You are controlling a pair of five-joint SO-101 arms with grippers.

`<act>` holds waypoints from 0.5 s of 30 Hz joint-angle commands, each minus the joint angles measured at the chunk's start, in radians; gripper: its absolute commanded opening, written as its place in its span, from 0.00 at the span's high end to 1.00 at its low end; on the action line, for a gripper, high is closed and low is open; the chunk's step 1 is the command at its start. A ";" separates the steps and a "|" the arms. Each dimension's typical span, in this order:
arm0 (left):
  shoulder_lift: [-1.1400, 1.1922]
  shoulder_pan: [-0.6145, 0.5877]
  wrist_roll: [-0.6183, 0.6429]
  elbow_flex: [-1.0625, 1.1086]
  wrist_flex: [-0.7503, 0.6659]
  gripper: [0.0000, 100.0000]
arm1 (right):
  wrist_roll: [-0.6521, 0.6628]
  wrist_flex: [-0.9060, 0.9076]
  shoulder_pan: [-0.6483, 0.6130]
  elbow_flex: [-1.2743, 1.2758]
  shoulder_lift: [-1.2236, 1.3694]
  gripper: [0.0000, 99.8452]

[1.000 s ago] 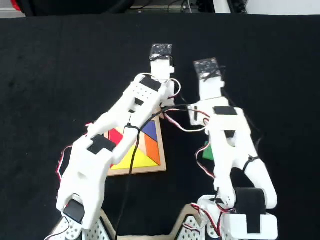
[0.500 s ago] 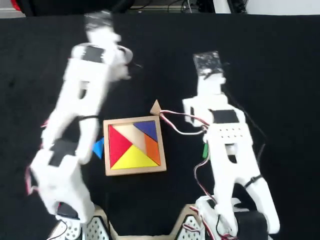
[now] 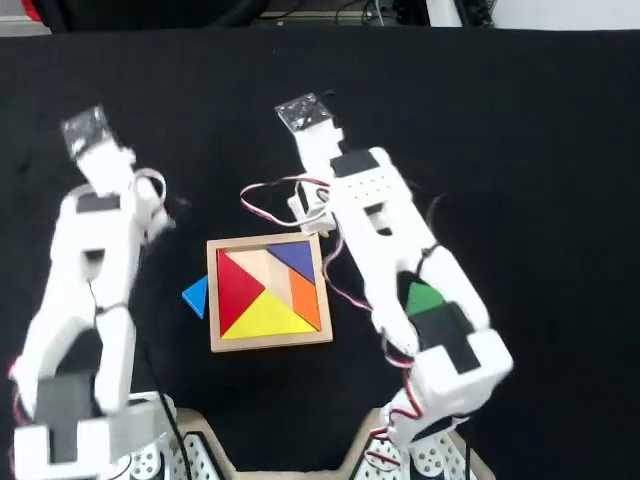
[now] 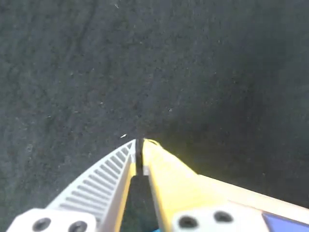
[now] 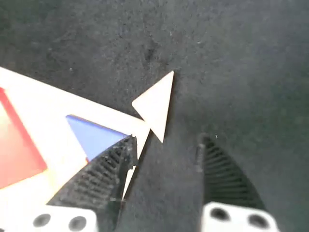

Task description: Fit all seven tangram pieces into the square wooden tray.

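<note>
High view first: the square wooden tray point(image 3: 270, 343) sits mid-tabletop point(image 3: 530, 150), and inside it lie a red piece point(image 3: 235, 285), a yellow piece point(image 3: 265, 315), an orange piece point(image 3: 305, 295), a violet-blue piece point(image 3: 297, 258) and a pale piece point(image 3: 262, 263). A blue piece point(image 3: 197, 295) lies on the cloth just beside the tray's left edge. A green piece point(image 3: 425, 297) peeks out by the right arm point(image 3: 385, 225), apart from the tray on the other side. That arm leans over the tray's far right corner; the left arm point(image 3: 90, 240) stands well apart to the left.

Left wrist view: the left hand point(image 4: 140, 142) is closed, fingertips pressed together above the black cloth.

Right wrist view: the right hand point(image 5: 165, 140) is open. A pale triangle point(image 5: 157, 104) lies right at the tray's corner, its near point in the gap between the fingertips — whether it touches the tray I cannot tell.
</note>
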 commanded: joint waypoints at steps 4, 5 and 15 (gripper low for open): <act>-0.244 -0.007 0.002 0.291 -0.256 0.87 | -0.008 0.008 -0.069 -0.125 0.073 0.76; -0.242 -0.007 0.002 0.303 -0.279 0.87 | -0.008 0.008 -0.086 -0.134 0.084 0.76; -0.213 -0.005 0.003 0.306 -0.296 0.87 | -0.009 0.032 -0.081 -0.274 0.246 0.77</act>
